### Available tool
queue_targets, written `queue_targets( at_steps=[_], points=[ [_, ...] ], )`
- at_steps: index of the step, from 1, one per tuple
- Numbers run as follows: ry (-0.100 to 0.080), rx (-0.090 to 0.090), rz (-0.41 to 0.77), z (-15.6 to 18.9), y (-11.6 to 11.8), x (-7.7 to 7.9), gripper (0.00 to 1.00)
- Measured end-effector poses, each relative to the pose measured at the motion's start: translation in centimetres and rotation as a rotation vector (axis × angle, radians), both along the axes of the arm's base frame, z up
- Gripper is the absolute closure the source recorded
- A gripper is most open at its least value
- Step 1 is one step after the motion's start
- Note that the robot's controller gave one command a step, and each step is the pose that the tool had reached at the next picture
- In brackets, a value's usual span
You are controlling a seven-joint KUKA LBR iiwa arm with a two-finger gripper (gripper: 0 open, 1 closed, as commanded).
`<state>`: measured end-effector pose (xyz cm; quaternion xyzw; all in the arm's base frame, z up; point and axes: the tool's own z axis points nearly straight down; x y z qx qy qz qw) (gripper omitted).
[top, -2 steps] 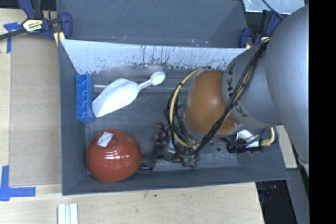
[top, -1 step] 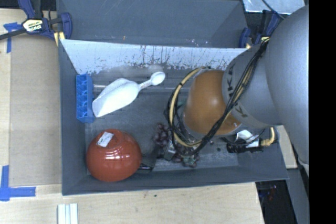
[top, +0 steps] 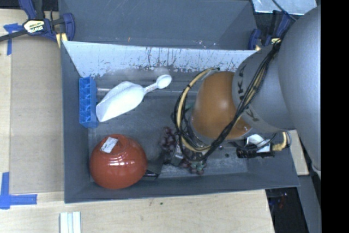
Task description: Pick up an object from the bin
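Note:
My gripper [top: 175,159] is low in the bin's front middle, under the arm's orange cover. It is right down on a bunch of dark purple grapes [top: 168,140], which spreads around it on the bin floor. A red round lidded thing with a white sticker [top: 118,161] lies just to the gripper's left, in the front left corner. A white plastic scoop [top: 124,100] lies further back and to the left, its handle pointing right.
A blue toothed block [top: 86,101] stands along the left wall. The arm, its orange cover and black cables hide the right half of the bin floor.

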<state>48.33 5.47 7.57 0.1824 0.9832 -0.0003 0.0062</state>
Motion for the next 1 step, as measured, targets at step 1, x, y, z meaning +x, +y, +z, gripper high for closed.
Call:
queue_targets(
  at_steps=[1],
  points=[
    [-0.004, 0.000, 0.002, 10.83, -0.04, 0.12, 1.00]
  ],
)
